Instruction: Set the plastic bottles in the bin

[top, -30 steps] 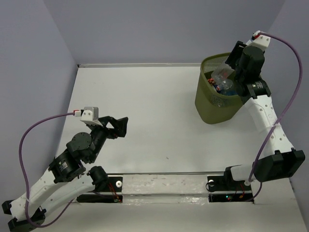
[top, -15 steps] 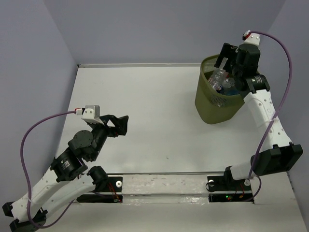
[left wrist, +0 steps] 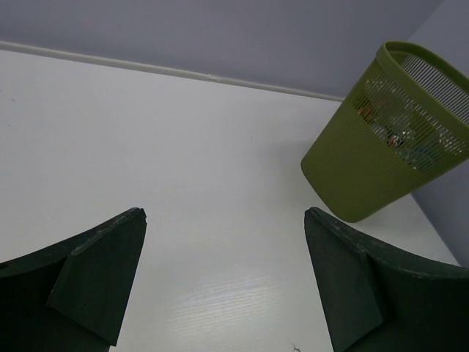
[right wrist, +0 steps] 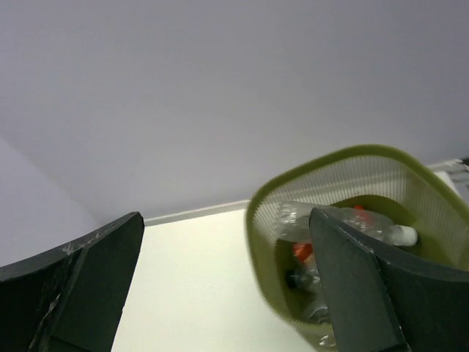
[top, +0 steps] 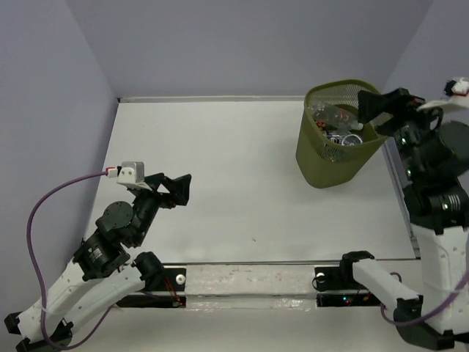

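Note:
The olive-green mesh bin (top: pixel 322 158) stands at the table's far right. It also shows in the left wrist view (left wrist: pixel 352 176) and the right wrist view (right wrist: pixel 265 242). Several clear plastic bottles (top: pixel 338 123) lie piled inside it, one with a red cap (right wrist: pixel 302 251). My right gripper (top: pixel 387 106) is open and empty, raised just right of the bin's rim. My left gripper (top: pixel 178 190) is open and empty above the table at the left. No bottle shows on the table.
Purple-grey walls close the table at the back and both sides. A metal rail (top: pixel 249 277) with the arm bases runs along the near edge. The right arm (top: pixel 436 191) stands tall beside the bin.
My right gripper has drawn back from over the bin to its right side and the arm has risen. The bottle it held over the bin now lies inside. The left arm has barely moved.

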Available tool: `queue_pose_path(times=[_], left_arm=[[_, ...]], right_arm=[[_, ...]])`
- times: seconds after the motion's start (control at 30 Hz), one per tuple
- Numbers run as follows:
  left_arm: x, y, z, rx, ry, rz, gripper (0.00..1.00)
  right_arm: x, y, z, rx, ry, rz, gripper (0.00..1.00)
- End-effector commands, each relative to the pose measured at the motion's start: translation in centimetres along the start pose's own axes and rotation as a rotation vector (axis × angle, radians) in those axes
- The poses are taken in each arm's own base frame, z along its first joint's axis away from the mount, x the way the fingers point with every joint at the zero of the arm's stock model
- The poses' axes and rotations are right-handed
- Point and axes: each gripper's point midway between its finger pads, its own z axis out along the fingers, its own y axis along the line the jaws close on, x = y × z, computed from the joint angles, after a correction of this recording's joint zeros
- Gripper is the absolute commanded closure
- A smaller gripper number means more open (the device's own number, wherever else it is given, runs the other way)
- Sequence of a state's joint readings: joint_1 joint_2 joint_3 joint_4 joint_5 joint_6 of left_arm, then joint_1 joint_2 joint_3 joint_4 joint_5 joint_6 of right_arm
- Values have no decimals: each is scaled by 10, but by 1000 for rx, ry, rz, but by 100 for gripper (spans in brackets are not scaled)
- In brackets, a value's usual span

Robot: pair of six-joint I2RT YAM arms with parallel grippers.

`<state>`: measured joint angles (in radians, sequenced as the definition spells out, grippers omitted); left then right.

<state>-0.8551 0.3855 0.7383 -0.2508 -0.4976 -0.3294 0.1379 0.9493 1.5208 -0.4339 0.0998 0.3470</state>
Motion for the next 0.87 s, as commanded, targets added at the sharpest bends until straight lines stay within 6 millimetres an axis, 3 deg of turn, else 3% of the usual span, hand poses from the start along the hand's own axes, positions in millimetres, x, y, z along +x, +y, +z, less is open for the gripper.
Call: queue_pose_path(times=[0.0,0.03,0.13,0.17,0.23,0.27,0.33,0.37,0.57,0.73,0.83], left_arm=[[-17,-2,-4,27,-76,-16,1],[-21,-3,-6,36,-90,-27,1],[-36,-7,-18,85,-151,-73,1],[-44,-8,-25,114,-181,-96,1],[-55,-10,-33,138,-216,-121,1],[-61,-9,-39,146,-236,-142,1],[-70,-8,-46,153,-256,-179,1],[-74,-9,-51,168,-266,-200,1],[-81,-4,-61,157,-253,-222,1],[-66,-3,-53,138,-218,-226,1],[-65,-6,-49,140,-216,-229,1]], right_arm=[[17,57,-55,-363,44,97,0],[6,65,-86,-428,-2,101,0],[18,71,-123,-512,0,125,0],[11,72,-150,-543,-47,116,0],[21,67,-168,-545,-48,118,0],[18,65,-190,-559,-86,109,0],[32,51,-198,-511,-78,95,0],[33,46,-212,-506,-109,83,0],[70,9,-214,-363,-97,115,0],[81,5,-203,-340,-59,124,0],[77,9,-197,-348,-53,131,0]])
